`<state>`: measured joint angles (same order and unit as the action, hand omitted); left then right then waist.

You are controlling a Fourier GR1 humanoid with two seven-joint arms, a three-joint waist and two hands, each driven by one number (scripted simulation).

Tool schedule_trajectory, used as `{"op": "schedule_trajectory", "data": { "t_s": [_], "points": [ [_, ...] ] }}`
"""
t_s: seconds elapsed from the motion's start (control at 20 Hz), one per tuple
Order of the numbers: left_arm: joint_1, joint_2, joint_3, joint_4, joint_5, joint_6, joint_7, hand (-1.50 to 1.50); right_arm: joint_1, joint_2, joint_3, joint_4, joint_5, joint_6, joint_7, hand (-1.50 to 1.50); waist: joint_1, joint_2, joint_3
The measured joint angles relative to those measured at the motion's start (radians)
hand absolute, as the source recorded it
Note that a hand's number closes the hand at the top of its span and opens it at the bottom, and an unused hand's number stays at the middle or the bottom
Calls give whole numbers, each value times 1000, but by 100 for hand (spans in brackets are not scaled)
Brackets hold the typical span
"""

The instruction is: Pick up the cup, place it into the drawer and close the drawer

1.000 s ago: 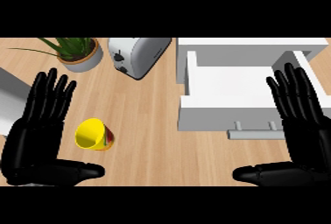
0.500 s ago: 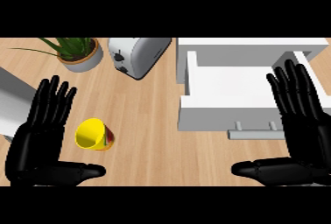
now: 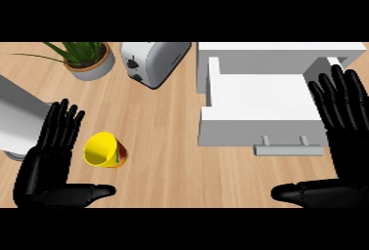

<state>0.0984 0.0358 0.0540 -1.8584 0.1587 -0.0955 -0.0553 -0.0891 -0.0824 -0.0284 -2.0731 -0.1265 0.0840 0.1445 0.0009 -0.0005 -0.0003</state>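
Observation:
A yellow cup (image 3: pixel 104 151) stands upright on the wooden counter, its mouth up. My left hand (image 3: pixel 49 161) stands open just left of it, fingers straight and pointing away, thumb stretched below the cup. The white drawer (image 3: pixel 254 100) is pulled open at the right, its handle (image 3: pixel 288 149) facing me and its inside bare. My right hand (image 3: pixel 344 132) is open over the drawer's right edge, thumb out to the left.
A white toaster (image 3: pixel 150 61) stands at the back middle, with a potted plant (image 3: pixel 86 58) to its left. A grey object (image 3: pixel 16 119) lies at the left edge behind my left hand. Bare counter lies between cup and drawer.
The left hand's fingers have dropped a little, and the right hand has slid slightly outward to the right. The cup and drawer have not moved.

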Motion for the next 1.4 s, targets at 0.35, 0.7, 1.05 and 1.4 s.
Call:
{"op": "schedule_trajectory", "data": {
  "t_s": [0.35,0.7,1.05,1.4],
  "points": [
    [13,8,40,152,-25,-17,-115,-150,-22,22,21,42,31,-14,-21,-150,0,0,0],
    [-38,37,90,347,-27,-51,-226,-150,-22,6,2,38,8,9,-15,-150,-1,1,0],
    [-84,53,116,530,-46,-68,-333,-150,-2,5,-2,8,0,19,-7,-150,-2,0,0],
    [-123,88,151,690,-37,-106,-441,-150,-17,6,-8,1,-9,16,13,-150,-2,0,0]
  ]
}}
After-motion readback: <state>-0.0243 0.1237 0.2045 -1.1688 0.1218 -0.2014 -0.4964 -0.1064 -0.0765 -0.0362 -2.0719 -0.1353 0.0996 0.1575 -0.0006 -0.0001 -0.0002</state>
